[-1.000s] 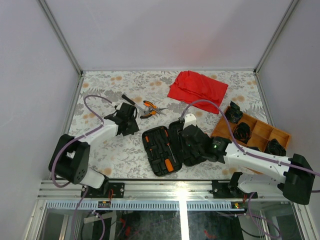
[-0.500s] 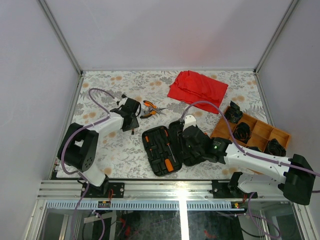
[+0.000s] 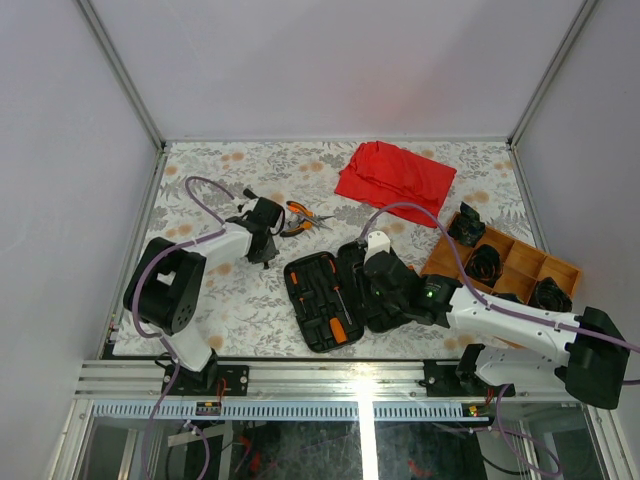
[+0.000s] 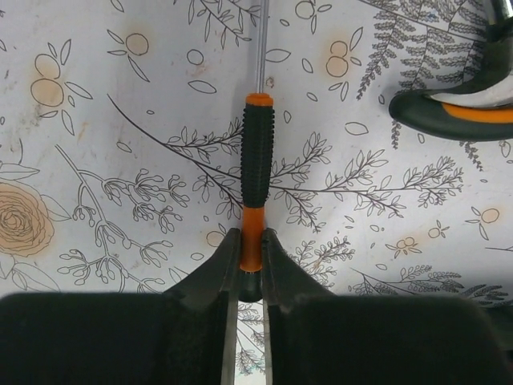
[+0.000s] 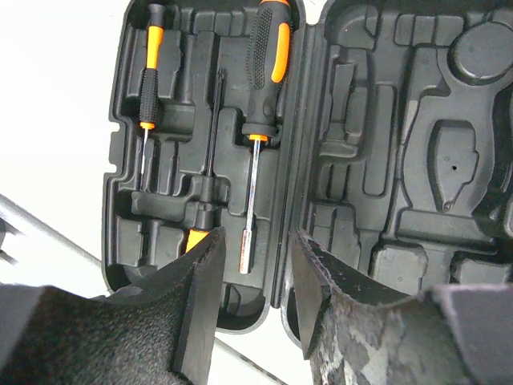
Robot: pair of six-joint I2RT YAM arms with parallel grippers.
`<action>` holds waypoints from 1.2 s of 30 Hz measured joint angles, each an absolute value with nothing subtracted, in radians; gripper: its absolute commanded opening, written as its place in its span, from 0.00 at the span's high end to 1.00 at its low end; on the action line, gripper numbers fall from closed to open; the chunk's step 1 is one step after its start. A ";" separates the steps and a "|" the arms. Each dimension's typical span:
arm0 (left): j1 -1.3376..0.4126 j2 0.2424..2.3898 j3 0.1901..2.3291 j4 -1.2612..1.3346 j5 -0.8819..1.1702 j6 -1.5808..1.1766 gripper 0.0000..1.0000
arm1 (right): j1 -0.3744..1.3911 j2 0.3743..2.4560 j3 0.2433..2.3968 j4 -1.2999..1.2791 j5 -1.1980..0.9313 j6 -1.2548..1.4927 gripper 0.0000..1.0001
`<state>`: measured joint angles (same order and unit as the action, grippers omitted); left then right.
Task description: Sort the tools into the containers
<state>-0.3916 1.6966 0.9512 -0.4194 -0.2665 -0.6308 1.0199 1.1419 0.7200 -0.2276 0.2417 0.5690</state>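
Note:
A slim screwdriver (image 4: pixel 257 160) with a black-and-orange handle lies on the flowered table cover, shaft pointing away. My left gripper (image 4: pixel 251 249) is shut on the orange butt of its handle; in the top view this gripper (image 3: pixel 262 232) sits left of the orange-handled pliers (image 3: pixel 303 218). One pliers handle (image 4: pixel 457 112) shows at the upper right of the left wrist view. The black tool case (image 3: pixel 335 295) lies open near the front edge. My right gripper (image 5: pixel 255 281) hangs open over its hinge at the near end. In the case's left half (image 5: pixel 128 160) sit a slim screwdriver (image 5: pixel 149 80) and a thick driver (image 5: pixel 267 56).
A crumpled red cloth (image 3: pixel 394 175) lies at the back of the table. A wooden divided tray (image 3: pixel 505 265) with black items stands at the right, close behind my right arm. The moulded slots in the case's right half (image 5: pixel 401 160) hold nothing.
My left gripper has swung slightly right toward the pliers and closed on the screwdriver's handle end. The right arm and the case have not moved.

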 measured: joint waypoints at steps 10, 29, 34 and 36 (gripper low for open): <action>-0.400 1.501 0.917 -0.464 -0.244 -0.632 1.00 | 1.019 1.048 0.720 -0.250 0.284 0.570 0.51; -0.472 0.990 0.842 -0.392 0.383 -0.490 1.00 | 1.018 0.579 0.446 0.138 0.359 0.099 0.26; -0.575 1.004 0.810 -0.366 0.488 -0.475 1.00 | 1.018 0.542 0.440 0.136 0.208 -0.120 0.14; -0.627 1.021 0.810 -0.356 0.507 -0.470 1.00 | 1.018 0.540 0.440 0.124 0.132 -0.197 0.14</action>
<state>-0.6266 1.0210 0.8104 -0.3561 0.5072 -0.4702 1.0180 0.5404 0.4397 0.1242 0.1322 -0.1967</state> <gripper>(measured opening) 0.091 0.858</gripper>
